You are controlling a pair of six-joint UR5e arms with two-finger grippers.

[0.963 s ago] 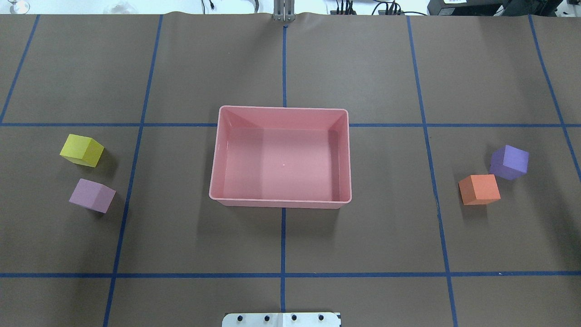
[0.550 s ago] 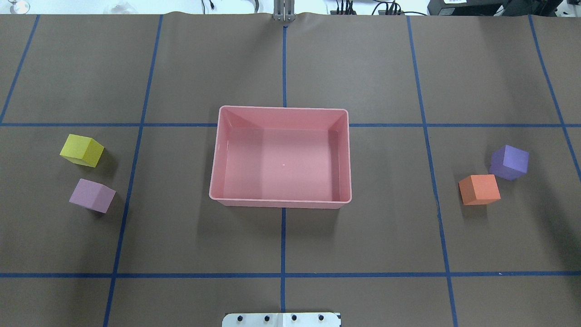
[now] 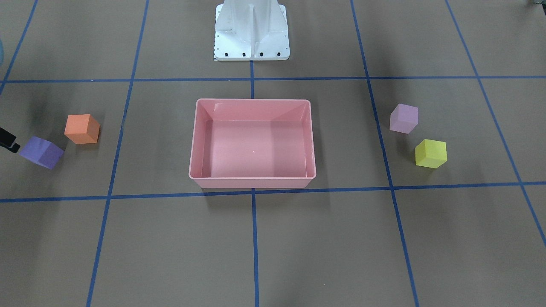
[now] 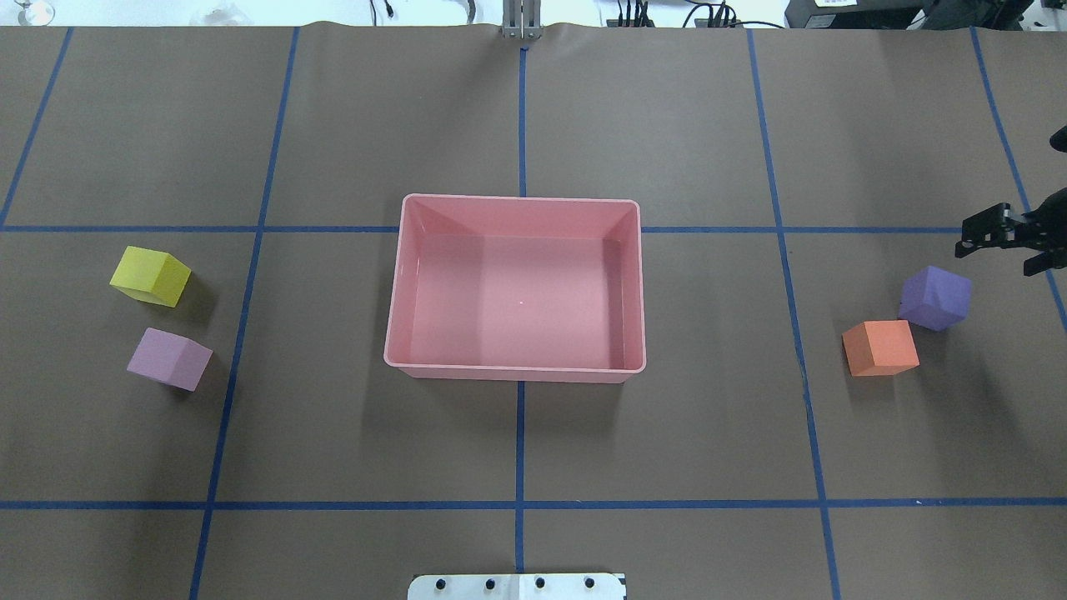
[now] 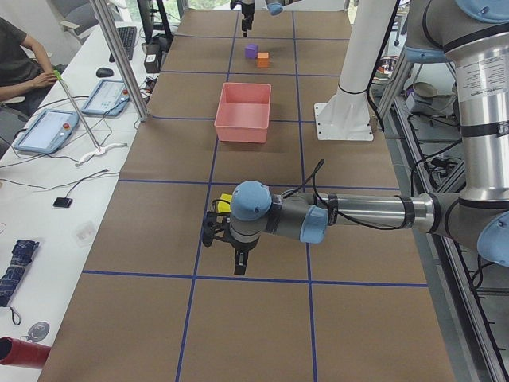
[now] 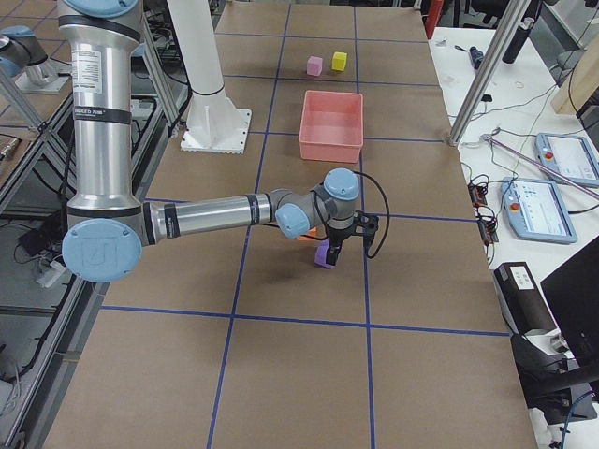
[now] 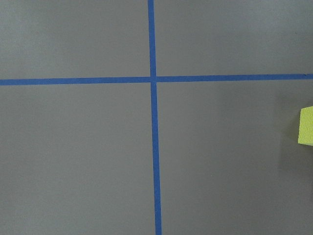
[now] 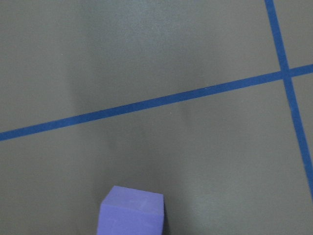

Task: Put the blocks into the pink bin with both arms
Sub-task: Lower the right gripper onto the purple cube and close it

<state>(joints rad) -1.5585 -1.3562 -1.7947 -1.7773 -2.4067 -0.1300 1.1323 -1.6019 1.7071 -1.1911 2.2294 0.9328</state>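
Overhead: pink bin (image 4: 517,372) sits mid-frame, empty, so all four blocks are yet to go in. Yellow block (image 4: 150,277) and pink-lilac block (image 4: 169,358) lie mid-left, orange block (image 4: 880,347) and purple block (image 4: 935,297) mid-right. That's two per side, prob. so each arm clears its own pair. Right gripper (image 4: 1000,248) pokes in at the right edge, just up-right of purple, jaws apart w/ nothing between them. It looks lined up for purple first.

Front-facing: mirrored layout. Only a black sliver of that gripper shows at the left edge, beside purple; contact unclear.

Ext. left: left gripper (image 5: 231,253) hangs low-centre, near yellow, which peeks out behind it. It's open.

Ext. right: fingers point down right by purple; orange is mostly hidden behind.

L wrist: bare table (image 7: 73,147) w/ blue tape (image 7: 152,78) cross. Yellow's edge is at mid-right, so the aim is still off-centre.

R wrist: purple at bottom edge, left of centre; no fingers in shot.
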